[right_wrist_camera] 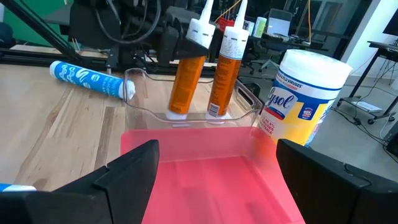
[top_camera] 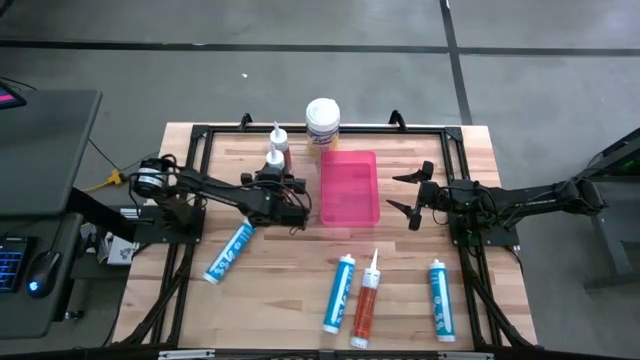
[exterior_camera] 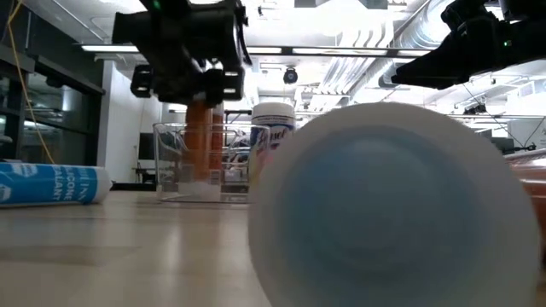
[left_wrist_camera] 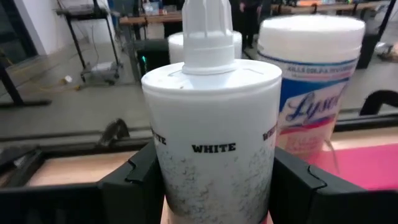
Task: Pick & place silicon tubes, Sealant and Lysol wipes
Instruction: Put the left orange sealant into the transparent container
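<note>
On the tabletop, the left hand reaches toward twelve o'clock, clamped on an upright orange cartridge beside the pink tray. The right hand waits spread wide, empty, at the tray's three o'clock. Lysol wipes stand at its twelve o'clock.
</note>
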